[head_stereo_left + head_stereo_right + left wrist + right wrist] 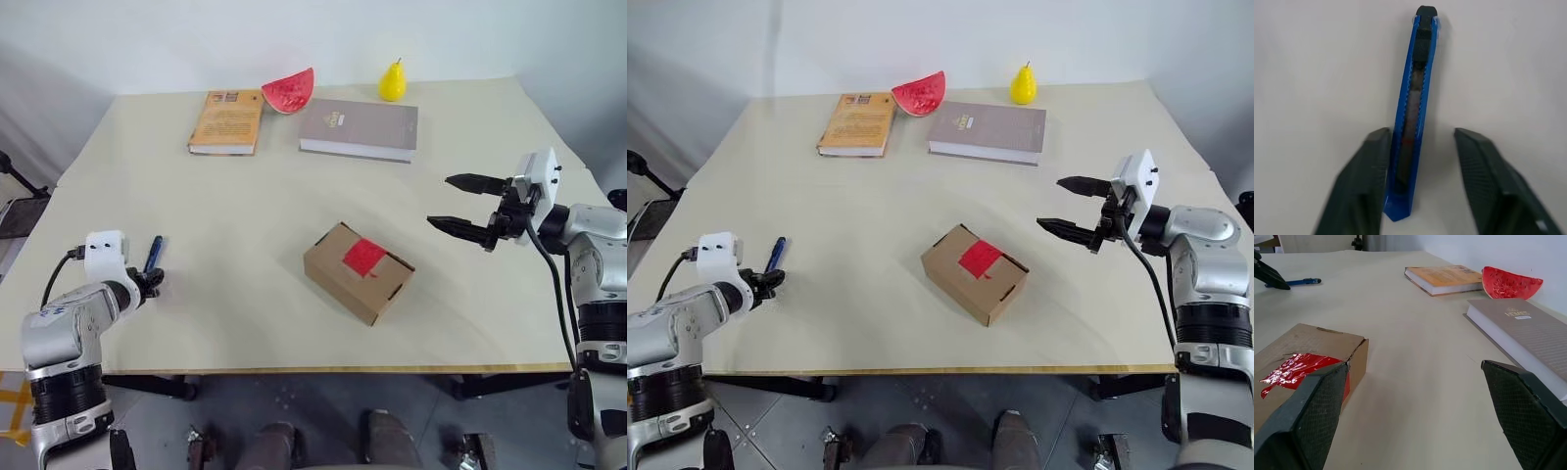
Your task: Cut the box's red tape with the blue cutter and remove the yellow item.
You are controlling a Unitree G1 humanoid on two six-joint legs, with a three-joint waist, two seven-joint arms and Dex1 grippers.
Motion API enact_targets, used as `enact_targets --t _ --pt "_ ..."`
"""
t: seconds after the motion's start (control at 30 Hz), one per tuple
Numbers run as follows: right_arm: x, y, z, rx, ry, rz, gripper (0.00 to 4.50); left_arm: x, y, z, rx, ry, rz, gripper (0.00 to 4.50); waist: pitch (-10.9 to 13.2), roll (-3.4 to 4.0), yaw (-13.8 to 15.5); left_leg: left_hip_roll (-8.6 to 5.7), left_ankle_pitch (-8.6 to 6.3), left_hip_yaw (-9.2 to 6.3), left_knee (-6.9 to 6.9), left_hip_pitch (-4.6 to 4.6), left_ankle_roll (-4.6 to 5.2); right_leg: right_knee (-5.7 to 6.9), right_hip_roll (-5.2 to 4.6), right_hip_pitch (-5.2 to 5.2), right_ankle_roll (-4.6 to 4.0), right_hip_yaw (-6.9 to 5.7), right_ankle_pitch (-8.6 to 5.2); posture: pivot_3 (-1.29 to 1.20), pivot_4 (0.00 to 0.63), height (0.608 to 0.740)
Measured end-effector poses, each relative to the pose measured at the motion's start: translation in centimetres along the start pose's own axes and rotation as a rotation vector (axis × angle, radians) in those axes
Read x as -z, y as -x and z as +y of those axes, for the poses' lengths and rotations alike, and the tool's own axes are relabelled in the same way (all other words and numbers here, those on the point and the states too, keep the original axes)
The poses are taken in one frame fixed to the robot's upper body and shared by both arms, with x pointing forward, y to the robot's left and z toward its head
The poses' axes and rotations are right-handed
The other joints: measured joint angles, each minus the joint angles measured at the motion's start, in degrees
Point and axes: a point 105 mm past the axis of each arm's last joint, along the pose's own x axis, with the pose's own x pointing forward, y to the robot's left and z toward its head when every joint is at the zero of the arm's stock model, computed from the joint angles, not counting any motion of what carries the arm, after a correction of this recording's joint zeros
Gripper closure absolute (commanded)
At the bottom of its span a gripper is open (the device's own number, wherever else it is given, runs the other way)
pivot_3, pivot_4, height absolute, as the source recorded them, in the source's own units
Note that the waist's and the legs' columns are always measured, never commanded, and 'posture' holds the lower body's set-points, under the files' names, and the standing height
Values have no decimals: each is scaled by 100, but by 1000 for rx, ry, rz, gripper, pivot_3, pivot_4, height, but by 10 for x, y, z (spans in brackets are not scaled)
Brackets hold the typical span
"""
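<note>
The brown box (358, 272) lies mid-table with its flaps shut and the red tape (363, 257) across the seam. The yellow item is hidden. At the table's near left lies the blue cutter (1413, 112), flat on the surface. My left gripper (1421, 132) straddles its near end. One finger (1371, 166) touches the cutter's side and the other finger stands clear of it, so the gripper is open. My right gripper (440, 201) hovers open to the right of the box, pointing toward it, with nothing between its fingers.
An orange book (227, 120), a grey book (360, 128), a red watermelon slice (289, 91) and a yellow pear (393, 81) sit along the far side. The table's front edge (323, 369) runs close in front of the box.
</note>
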Motion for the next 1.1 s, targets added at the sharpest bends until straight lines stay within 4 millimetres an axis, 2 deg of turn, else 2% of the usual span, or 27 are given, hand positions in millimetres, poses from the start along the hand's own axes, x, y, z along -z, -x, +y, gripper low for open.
enact_targets --t 0.1,0.13,0.47,0.57,0.77,0.87,1.03,1.1 --pt "0 0 0 3 0 0 0 1 2 1 -2 -2 -1 3983 0 0 -2 2 -1 3 0 1 -1 0 3 0 0 5 0 0 150 740" --pt "0 0 0 4 0 0 0 1 3 1 -4 -3 -2 4079 0 0 -2 4 -2 4 0 1 -2 -1 5 -1 0 6 0 0 150 740" --pt "0 0 -1 6 0 1 0 -2 8 -2 24 -43 -6 4079 6 -9 1 15 -8 5 0 -3 -5 -7 18 -3 -1 9 0 0 150 740" --pt "-1 2 -2 9 4 9 0 -2 13 -16 127 -75 -37 4079 13 -20 28 17 -11 2 1 -11 -4 -16 18 -6 -1 6 0 0 150 740" --pt "-12 -2 2 -6 48 4 0 5 26 -59 433 -241 -95 4079 29 -47 94 21 -16 -16 2 -30 -3 -44 17 -6 -2 -1 -1 0 150 740" --pt "-17 -2 8 -18 66 19 0 11 31 -79 572 -398 -117 4079 33 -55 95 30 -21 -16 1 -38 -5 -50 18 -8 -4 -7 -1 0 150 740" --pt "-17 -5 18 -40 91 112 0 21 41 -91 708 -629 -89 4079 34 -55 67 44 -33 -13 -2 -40 -5 -62 18 -10 -7 -12 -3 0 150 740" --pt "-17 -10 30 -75 98 163 0 21 42 -96 727 -772 -68 4079 34 -55 69 48 -35 -15 -1 -42 -7 -62 18 -11 -8 -12 -4 0 150 740"
